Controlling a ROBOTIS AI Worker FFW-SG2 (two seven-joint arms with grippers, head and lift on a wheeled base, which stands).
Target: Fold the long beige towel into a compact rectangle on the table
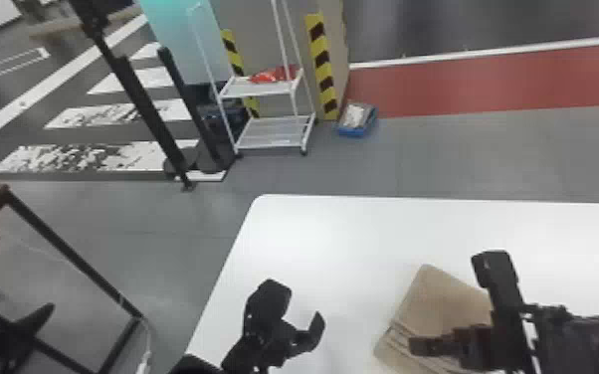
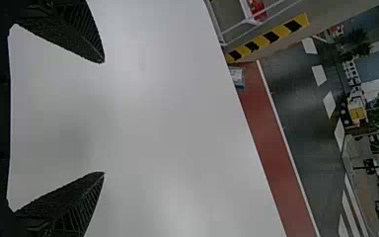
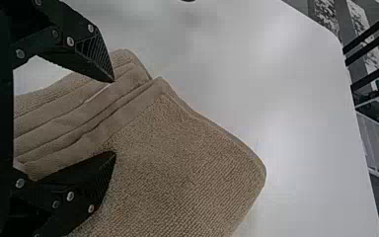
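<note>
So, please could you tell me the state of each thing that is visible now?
Beige towel: folded in layers, lying on the table.
Left gripper: jaws open, holding nothing.
Right gripper: jaws open at the towel, not closed on it.
Table: supporting the towel.
White cart: upright, bearing a red item.
Blue tray: holding pale contents.

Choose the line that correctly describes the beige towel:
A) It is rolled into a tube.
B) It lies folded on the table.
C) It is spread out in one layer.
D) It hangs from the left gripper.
B: the towel rests on the white table, with several layered folds showing along one side.
</note>
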